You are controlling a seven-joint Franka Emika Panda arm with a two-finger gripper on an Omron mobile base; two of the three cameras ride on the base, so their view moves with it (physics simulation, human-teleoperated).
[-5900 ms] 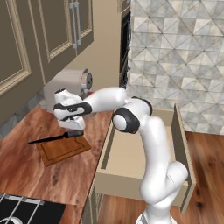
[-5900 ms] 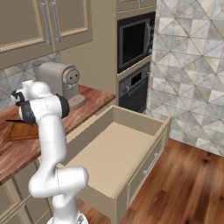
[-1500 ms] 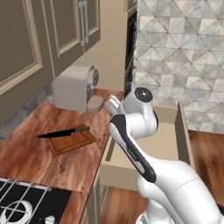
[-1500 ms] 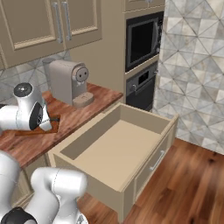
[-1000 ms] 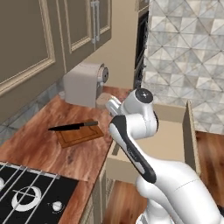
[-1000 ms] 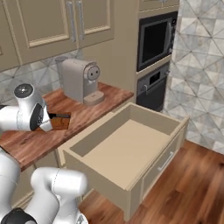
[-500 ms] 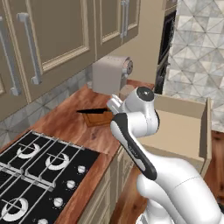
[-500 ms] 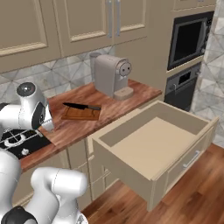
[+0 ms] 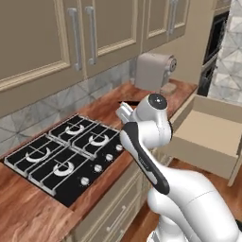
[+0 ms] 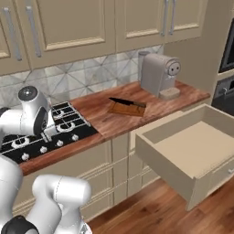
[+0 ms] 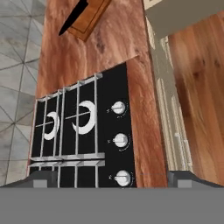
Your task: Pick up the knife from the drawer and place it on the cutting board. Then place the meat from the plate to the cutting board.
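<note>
Left base view: the arm rises beside the stove (image 9: 64, 158); the drawer (image 9: 208, 134) stands pulled out at the counter's right end. Plate and meat cannot be made out here.

Right base view: the knife (image 10: 128, 103) lies across the cutting board (image 10: 124, 109), mid-counter, between stove and coffee machine (image 10: 157, 73); the drawer looks bare.

Hand view: the gripper (image 11: 111, 176), jaws spread and holding nothing, hangs over the stove knobs; board and knife lie far ahead, blade tip toward the backsplash.

knife (image 10: 129, 103) on cutting board (image 10: 123, 109) — beside stove (image 10: 50, 129)
</note>
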